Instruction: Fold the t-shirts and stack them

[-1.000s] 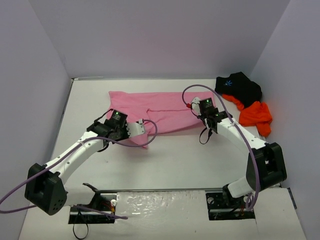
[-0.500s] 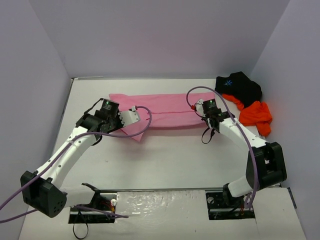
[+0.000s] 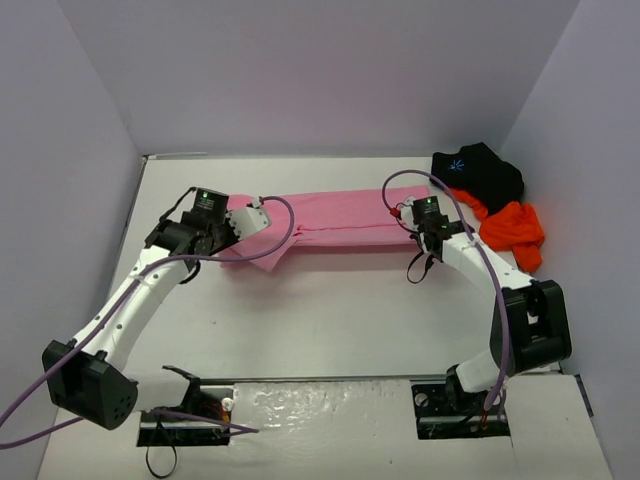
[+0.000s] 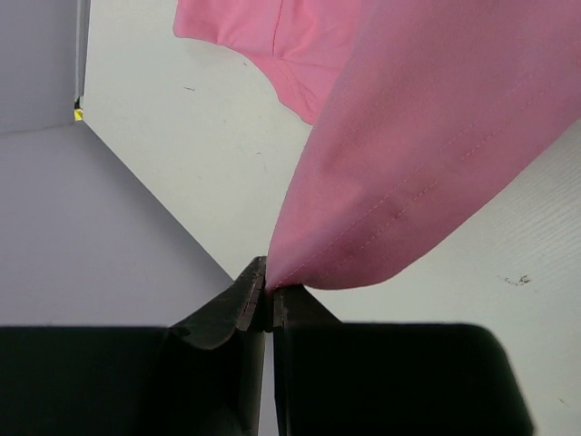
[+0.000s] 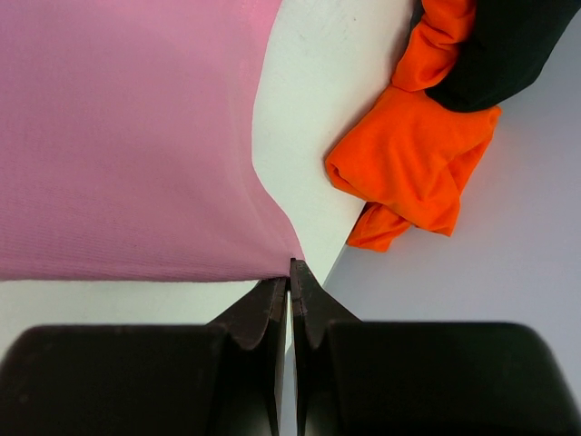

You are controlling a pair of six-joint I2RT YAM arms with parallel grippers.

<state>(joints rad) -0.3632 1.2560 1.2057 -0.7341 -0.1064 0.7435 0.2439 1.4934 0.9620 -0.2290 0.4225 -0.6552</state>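
The pink t-shirt point(image 3: 330, 217) lies as a long folded band across the far middle of the table. My left gripper point(image 3: 243, 215) is shut on its left end point(image 4: 408, 163) and holds that cloth lifted. My right gripper point(image 3: 407, 214) is shut on its right corner point(image 5: 136, 145). The black t-shirt point(image 3: 480, 172) with the light-blue starburst lies crumpled in the far right corner. The orange t-shirt point(image 3: 512, 232) lies crumpled just in front of it. Both show in the right wrist view, the orange one point(image 5: 413, 154) and the black one point(image 5: 499, 45).
Grey walls point(image 3: 90, 150) close the table on the left, back and right. The right wall stands close behind the orange and black shirts. The white table point(image 3: 330, 320) has its front edge at the arm bases.
My left gripper moved up and a little away from me, lifting the left end of the pink t-shirt higher. The shirt stayed a narrow folded band.
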